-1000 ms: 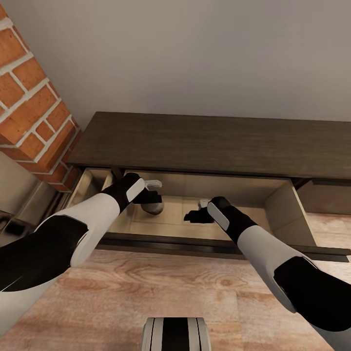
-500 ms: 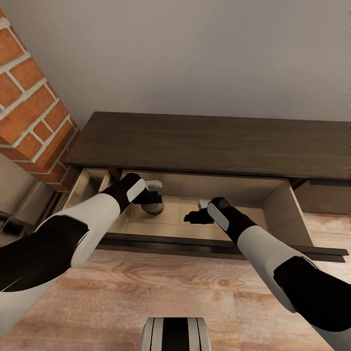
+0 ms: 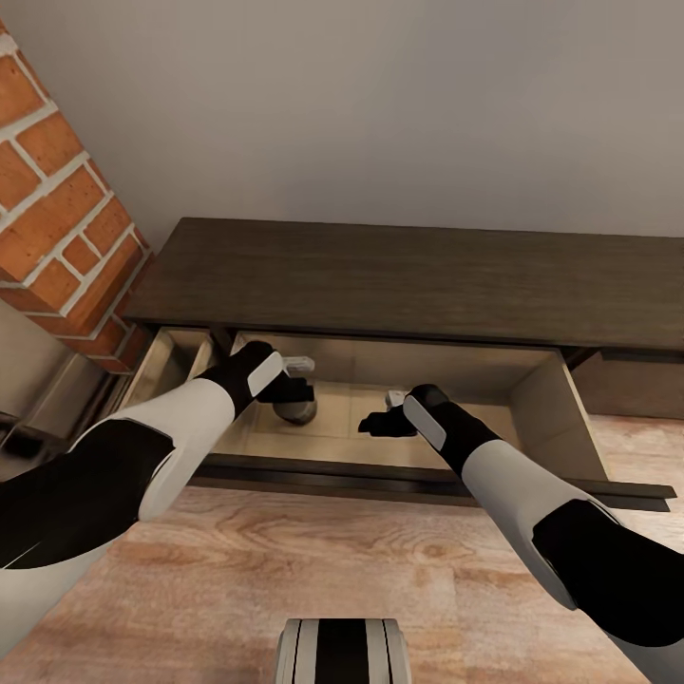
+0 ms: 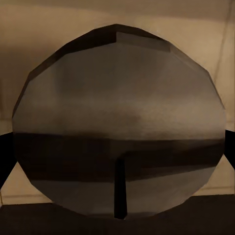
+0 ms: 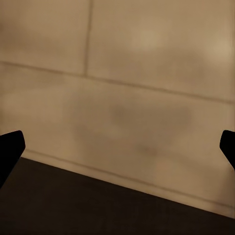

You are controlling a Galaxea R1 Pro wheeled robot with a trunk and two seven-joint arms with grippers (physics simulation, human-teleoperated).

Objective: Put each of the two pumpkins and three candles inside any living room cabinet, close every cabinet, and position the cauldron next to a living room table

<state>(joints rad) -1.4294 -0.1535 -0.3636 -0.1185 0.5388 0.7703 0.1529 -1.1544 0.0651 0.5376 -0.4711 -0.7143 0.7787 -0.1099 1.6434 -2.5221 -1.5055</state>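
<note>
I have both arms reaching into the open compartment of the cabinet (image 3: 399, 275), below its flat top. My left gripper (image 3: 293, 388) sits over a candle (image 3: 296, 408), a grey-brown stub standing on the pale compartment floor toward the left end of the opening. In the left wrist view the candle's (image 4: 120, 132) round top, with a thin dark wick line, lies between the two dark fingertips at the picture's edges; the jaws stand apart on either side of it, and I cannot tell whether they touch it.

My right gripper (image 3: 378, 423) hangs near the middle of the opening, close to the front edge, with its fingers (image 5: 11, 152) spread wide over bare floor and holding nothing.

Compared with a second ago, the left gripper has drawn slightly toward the front edge. The right arm is where it was.
</note>
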